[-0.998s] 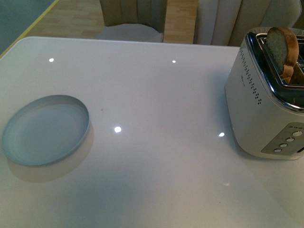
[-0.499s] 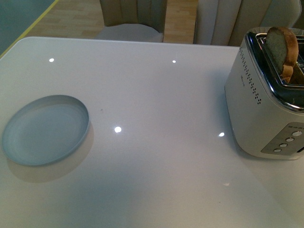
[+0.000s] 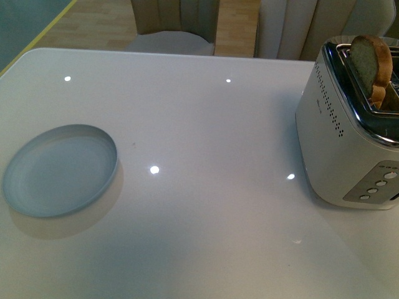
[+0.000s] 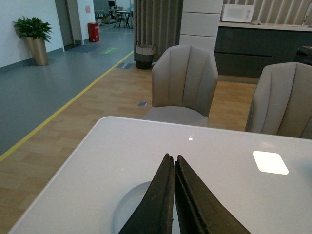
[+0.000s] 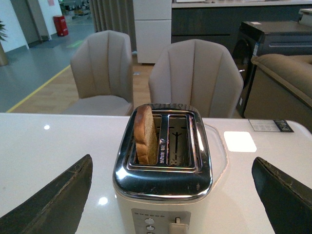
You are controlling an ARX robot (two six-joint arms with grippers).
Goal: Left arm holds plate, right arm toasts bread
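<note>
The blue plate [image 3: 60, 170] sits on the white table [image 3: 206, 124] at nine o'clock. The bread [image 3: 370, 62] stands in the toaster [image 3: 349, 143] at two o'clock. The left gripper [image 4: 174, 163] is pinched tight above the plate. The right gripper [image 5: 170, 200] is spread wide near the toaster.

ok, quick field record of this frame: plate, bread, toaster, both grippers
plate: empty, flat on the white table, on the robot's left
bread: one slice standing in a toaster slot, top sticking out
toaster: white and chrome, two slots, second slot empty, on the robot's right
left gripper: shut, holding nothing, above the plate's near edge
right gripper: open wide, facing the toaster
front view: neither arm visible
</note>
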